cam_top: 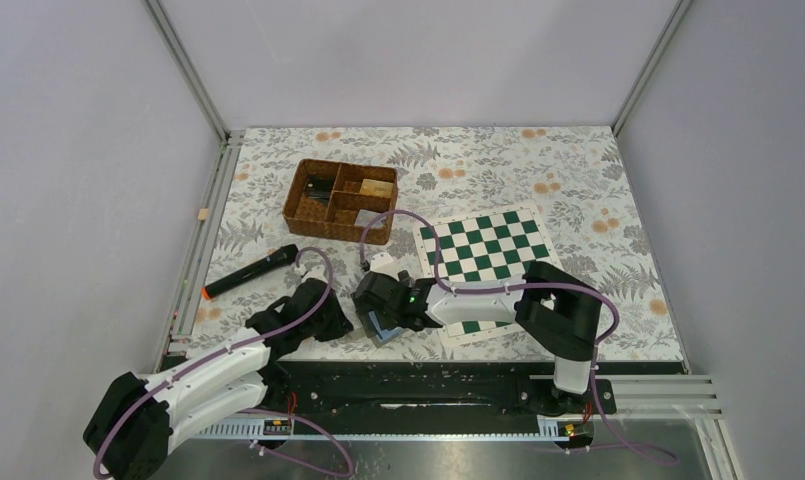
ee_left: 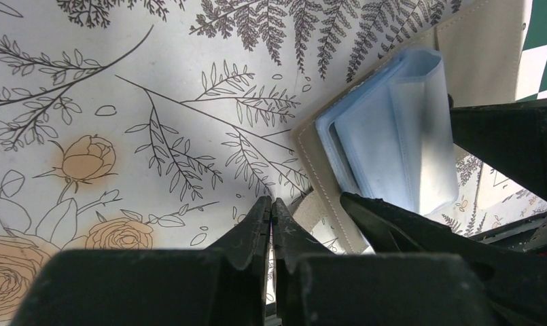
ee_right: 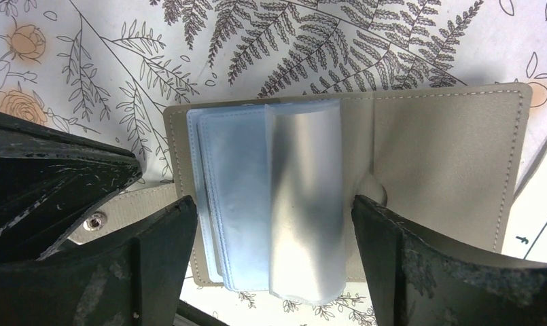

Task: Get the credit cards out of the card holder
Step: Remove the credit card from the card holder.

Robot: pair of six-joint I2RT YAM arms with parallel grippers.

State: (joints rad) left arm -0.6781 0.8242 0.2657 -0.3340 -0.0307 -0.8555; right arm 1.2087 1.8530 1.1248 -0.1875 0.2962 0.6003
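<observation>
The card holder (cam_top: 382,326) lies open on the floral cloth at the chessboard's near-left corner, its light blue sleeves (ee_right: 257,197) fanned up and the beige inside cover (ee_right: 447,156) flat. My right gripper (ee_right: 270,205) is open, one finger on each side of the sleeves, just above them. My left gripper (ee_left: 271,204) is shut, its tips on the cloth right beside the holder's strap (ee_left: 325,221); nothing shows between them. The strap's snap (ee_right: 94,221) lies by the left gripper. The holder also shows in the left wrist view (ee_left: 393,136). No card is clearly visible.
A brown wicker compartment basket (cam_top: 340,200) stands at the back. A green-and-white chessboard mat (cam_top: 488,262) lies to the right of the holder. A black flashlight with an orange tip (cam_top: 250,272) lies to the left. A metal rail runs along the near edge.
</observation>
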